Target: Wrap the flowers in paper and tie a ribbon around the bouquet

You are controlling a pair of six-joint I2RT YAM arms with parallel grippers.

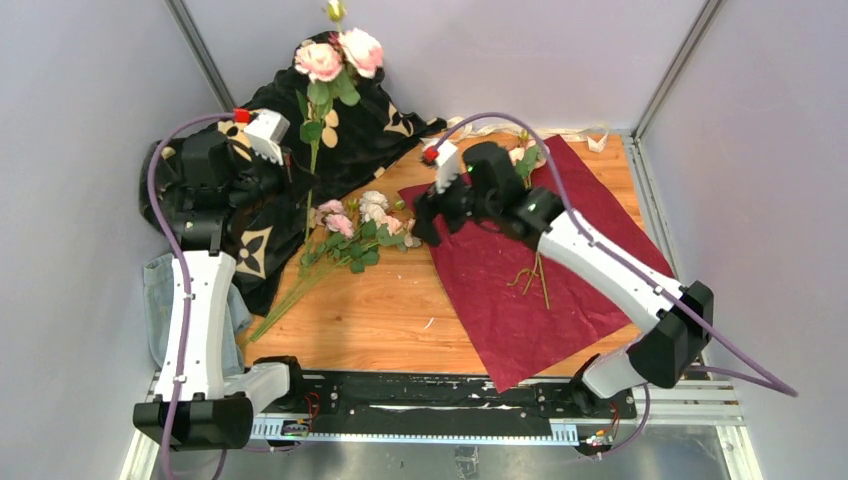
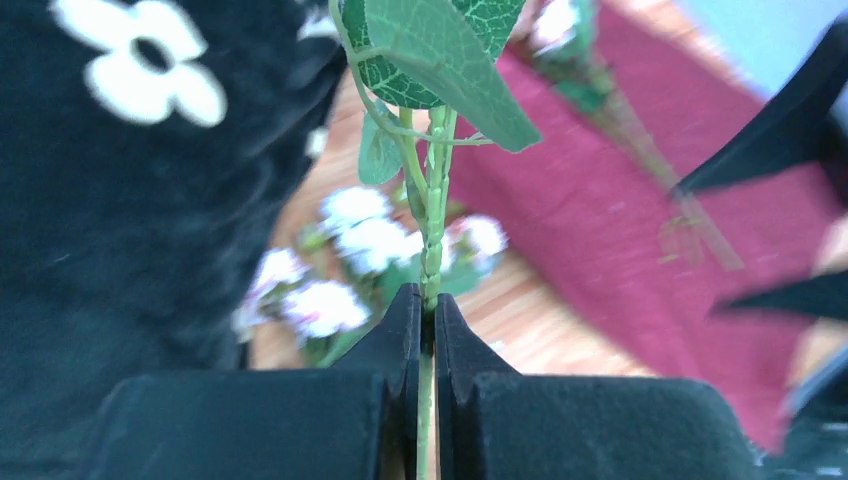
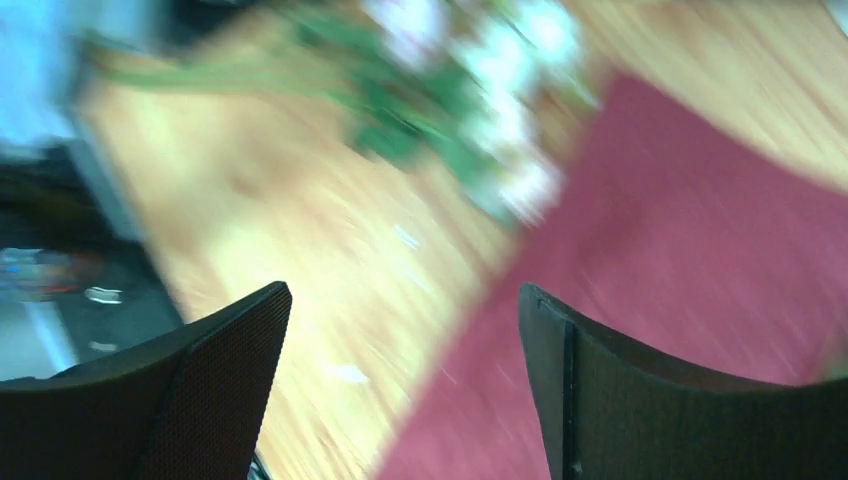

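My left gripper [image 1: 303, 172] [image 2: 427, 305] is shut on the thin green stem [image 2: 432, 230] of a rose sprig. The sprig stands upright, with its two pink heads [image 1: 340, 55] high over the blanket. More pink and cream flowers [image 1: 360, 225] [image 2: 350, 255] lie on the wooden table beside the dark maroon paper [image 1: 545, 290] [image 3: 690, 250]. My right gripper [image 1: 425, 228] [image 3: 400, 335] hangs open and empty over the paper's left edge, next to those flowers [image 3: 470, 100]. Behind the right arm another small flower [image 1: 525, 155] rests on the paper. The cream ribbon [image 1: 500, 128] lies along the back edge.
A black blanket [image 1: 375, 125] with cream flower prints is heaped at the back left. Blue denim cloth [image 1: 158, 290] lies by the left arm's base. A few bare stems [image 1: 535, 278] lie mid-paper. A yellow flower [image 1: 335, 10] shows at the top. Grey walls close in on both sides.
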